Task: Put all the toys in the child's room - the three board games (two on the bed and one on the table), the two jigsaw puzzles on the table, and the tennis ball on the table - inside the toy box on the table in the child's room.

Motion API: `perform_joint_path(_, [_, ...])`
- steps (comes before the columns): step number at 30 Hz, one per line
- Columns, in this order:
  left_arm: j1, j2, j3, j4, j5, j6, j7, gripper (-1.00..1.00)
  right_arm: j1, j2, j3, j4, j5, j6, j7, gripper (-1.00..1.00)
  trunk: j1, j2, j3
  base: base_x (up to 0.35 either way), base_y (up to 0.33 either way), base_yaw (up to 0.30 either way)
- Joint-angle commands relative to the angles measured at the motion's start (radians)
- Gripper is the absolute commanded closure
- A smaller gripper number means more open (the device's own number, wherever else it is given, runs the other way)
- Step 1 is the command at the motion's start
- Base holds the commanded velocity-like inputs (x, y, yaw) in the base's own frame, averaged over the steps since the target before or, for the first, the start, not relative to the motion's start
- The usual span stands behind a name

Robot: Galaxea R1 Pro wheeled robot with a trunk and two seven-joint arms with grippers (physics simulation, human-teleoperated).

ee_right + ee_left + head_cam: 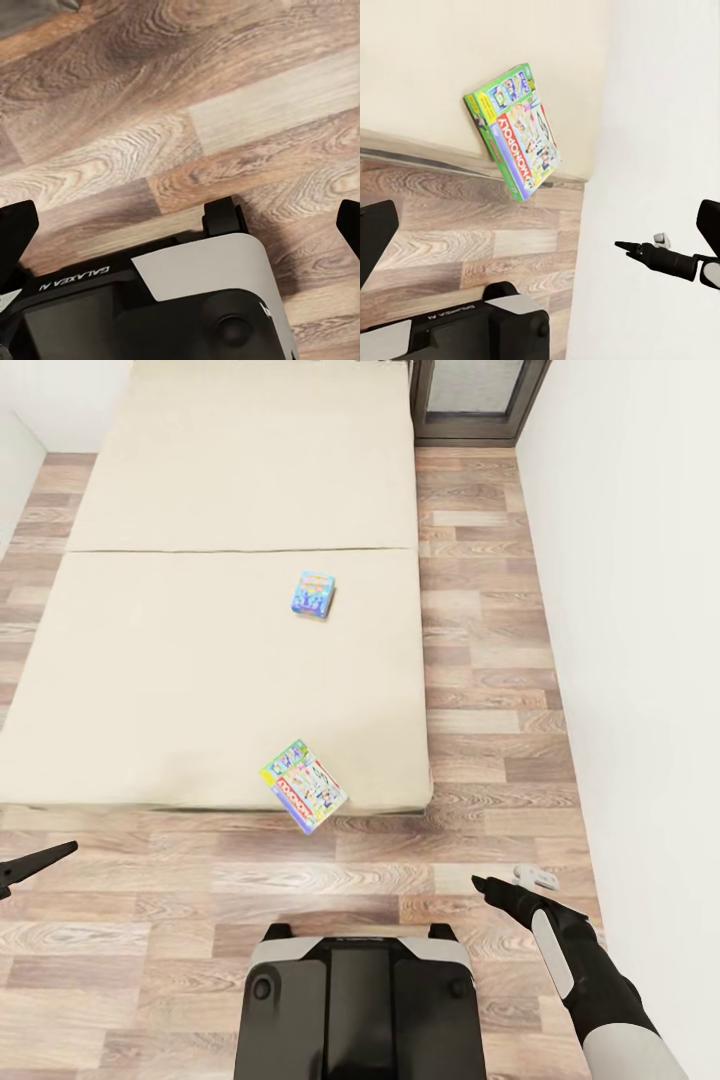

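Two board games lie on the beige bed (200,660). A small blue one (315,594) rests near the mattress middle. A larger green-edged box marked MONOPOLY (303,785) (515,140) sits at the bed's front edge, one corner hanging over the floor. My left gripper (30,865) hovers over the floor at the far left, open, its fingers (375,240) spread wide and empty. Right of the base, my right gripper (495,888) (624,246) is low over the planks, also open and empty, with its fingers (15,232) far apart.
My own base (360,1000) (187,300) stands on the wood-plank floor (480,660) just in front of the bed. A white wall (640,610) runs along the right. A dark grey-framed window (480,400) is at the back. A floor strip lies between bed and wall.
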State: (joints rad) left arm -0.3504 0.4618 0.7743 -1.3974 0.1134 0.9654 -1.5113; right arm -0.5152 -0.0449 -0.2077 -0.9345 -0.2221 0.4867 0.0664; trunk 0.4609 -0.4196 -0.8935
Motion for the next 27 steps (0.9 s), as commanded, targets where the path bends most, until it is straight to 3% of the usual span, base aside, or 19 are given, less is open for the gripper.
perform_joint_path(1, [0.0,0.0,0.001,0.0,-0.001,0.01,-0.004,-1.0,0.0,0.0,-0.002,-0.001,-0.001,0.006,0.004,-1.0,0.001,-0.001,0.001,0.0,0.0,0.0])
perform_joint_path(27, [0.001,0.0,0.003,0.0,-0.003,0.007,-0.004,-1.0,0.0,0.007,0.0,-0.001,0.0,0.006,0.015,-1.0,0.001,-0.001,0.009,0.0,0.0,0.0])
